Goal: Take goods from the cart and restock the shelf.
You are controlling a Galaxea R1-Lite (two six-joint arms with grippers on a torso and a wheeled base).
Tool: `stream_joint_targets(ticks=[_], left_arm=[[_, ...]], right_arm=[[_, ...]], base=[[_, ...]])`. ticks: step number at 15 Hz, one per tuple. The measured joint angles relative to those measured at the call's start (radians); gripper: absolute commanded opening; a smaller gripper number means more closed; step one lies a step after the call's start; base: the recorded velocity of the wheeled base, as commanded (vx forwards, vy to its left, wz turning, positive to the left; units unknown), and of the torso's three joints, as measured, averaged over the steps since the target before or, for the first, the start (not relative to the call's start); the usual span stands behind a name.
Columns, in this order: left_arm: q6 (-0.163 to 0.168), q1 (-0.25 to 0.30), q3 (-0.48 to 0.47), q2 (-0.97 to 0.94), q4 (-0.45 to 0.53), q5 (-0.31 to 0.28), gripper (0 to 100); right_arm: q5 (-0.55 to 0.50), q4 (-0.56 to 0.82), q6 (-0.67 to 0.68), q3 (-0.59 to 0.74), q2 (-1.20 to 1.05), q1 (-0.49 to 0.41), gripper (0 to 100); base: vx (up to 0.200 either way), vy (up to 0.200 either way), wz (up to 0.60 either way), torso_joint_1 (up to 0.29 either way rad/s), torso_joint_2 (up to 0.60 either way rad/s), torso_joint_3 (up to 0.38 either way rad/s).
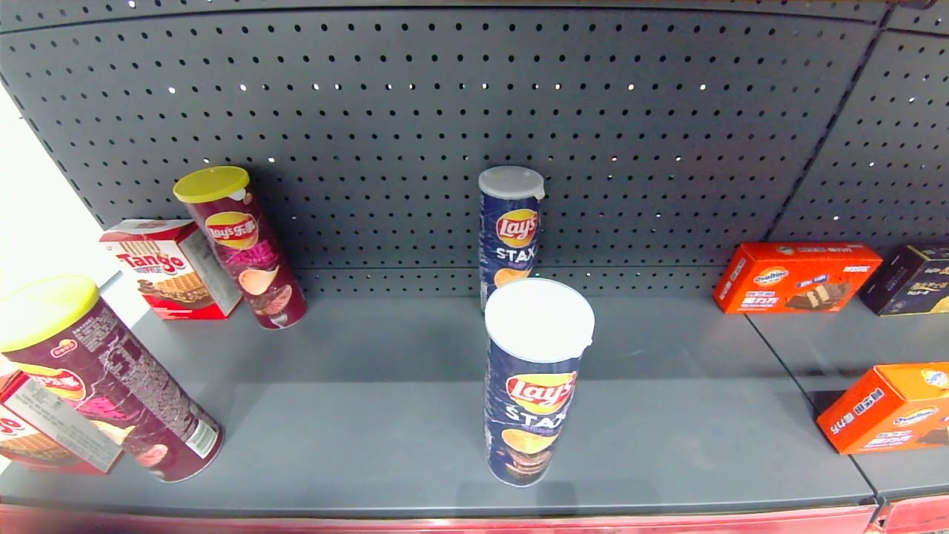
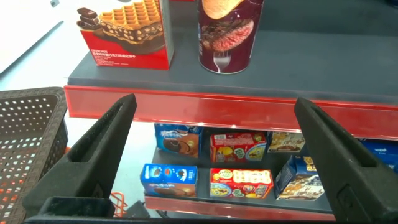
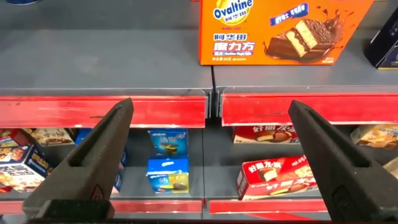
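Two dark blue chip cans stand on the grey shelf (image 1: 356, 415): one (image 1: 535, 382) near the front at centre, the other (image 1: 508, 230) behind it against the pegboard. Two maroon cans with yellow lids stand at the left, one at the back (image 1: 245, 248) and one at the front (image 1: 96, 378). My left gripper (image 2: 214, 149) is open and holds nothing, below and in front of the shelf's red edge (image 2: 186, 102), under a maroon can (image 2: 227, 34) and a wafer box (image 2: 127, 34). My right gripper (image 3: 211, 152) is open and holds nothing, in front of the red edge below an orange box (image 3: 280, 31).
A wafer box (image 1: 174, 267) stands at the back left and another (image 1: 41, 437) at the front left. Orange boxes sit at the right, back (image 1: 797, 276) and front (image 1: 886, 408). A dark box (image 1: 916, 279) is far right. A brown basket (image 2: 28, 137) is beside my left gripper. Lower shelves hold snack boxes (image 3: 168, 174).
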Motion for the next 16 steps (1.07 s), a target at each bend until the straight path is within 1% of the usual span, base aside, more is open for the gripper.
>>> stream_joint_targets(ticks=[16], left_arm=[[0.001,0.000,0.001,0.000,0.000,0.002,100]], right_arm=[[0.000,0.000,0.000,0.000,0.000,0.000,100]], base=[[0.000,0.000,0.00,0.000,0.00,0.000]])
